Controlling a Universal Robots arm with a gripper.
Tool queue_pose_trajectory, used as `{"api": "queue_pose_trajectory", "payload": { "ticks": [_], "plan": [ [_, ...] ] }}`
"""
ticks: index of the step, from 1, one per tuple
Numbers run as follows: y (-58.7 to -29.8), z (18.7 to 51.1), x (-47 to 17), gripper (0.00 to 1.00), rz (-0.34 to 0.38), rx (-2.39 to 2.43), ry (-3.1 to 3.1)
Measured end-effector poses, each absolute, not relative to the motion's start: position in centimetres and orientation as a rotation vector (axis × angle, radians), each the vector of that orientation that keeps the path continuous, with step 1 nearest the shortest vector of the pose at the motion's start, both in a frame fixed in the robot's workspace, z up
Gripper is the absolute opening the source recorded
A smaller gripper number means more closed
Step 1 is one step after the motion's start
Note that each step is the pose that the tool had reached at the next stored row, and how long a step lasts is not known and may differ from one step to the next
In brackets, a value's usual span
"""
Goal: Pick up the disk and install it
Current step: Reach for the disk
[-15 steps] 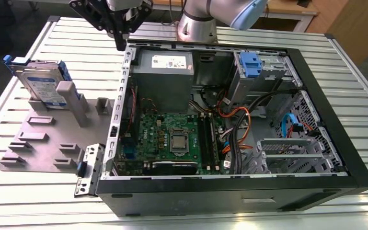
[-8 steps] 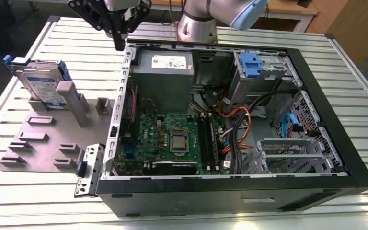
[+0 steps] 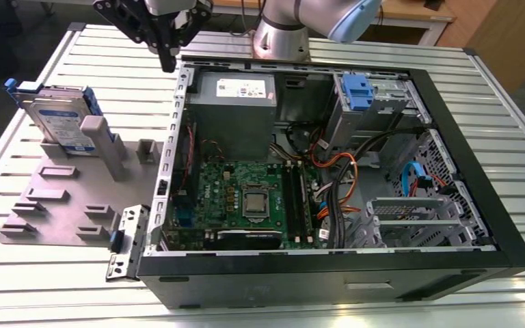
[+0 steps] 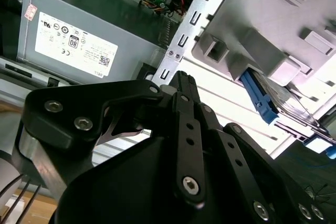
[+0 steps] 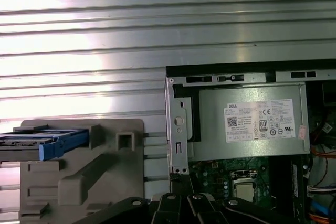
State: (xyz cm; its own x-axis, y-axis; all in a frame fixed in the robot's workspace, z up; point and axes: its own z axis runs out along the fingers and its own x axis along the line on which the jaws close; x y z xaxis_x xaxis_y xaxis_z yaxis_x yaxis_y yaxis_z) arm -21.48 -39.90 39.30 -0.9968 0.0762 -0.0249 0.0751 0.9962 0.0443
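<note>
Slatted metal table, open PC case lying on it.

Exterior view: your gripper hangs over the case's far corner on the exterior view's left, fingers together with nothing between them. The disk stands on edge in a slot of the grey fixture plate. It is outside the case on the exterior view's left, well apart from the gripper.

Second wrist view: gripper linkage up close, tips closed and empty. Past it you get the power supply, the fixture plate and the disk, blue frame edge showing, seated in the plate.

First wrist view: disk sits in the fixture plate, well away from the case wall. The power supply is in the case corner, and the gripper is over the case edge.
</note>
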Motion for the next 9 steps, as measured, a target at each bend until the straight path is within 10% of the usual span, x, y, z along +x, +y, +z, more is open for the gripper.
{"api": "queue_pose_trajectory", "payload": {
  "ticks": [9],
  "plan": [
    [-39.9, 39.3, -22.9, 0.11, 0.068, 0.118, 3.112]
  ]
}}
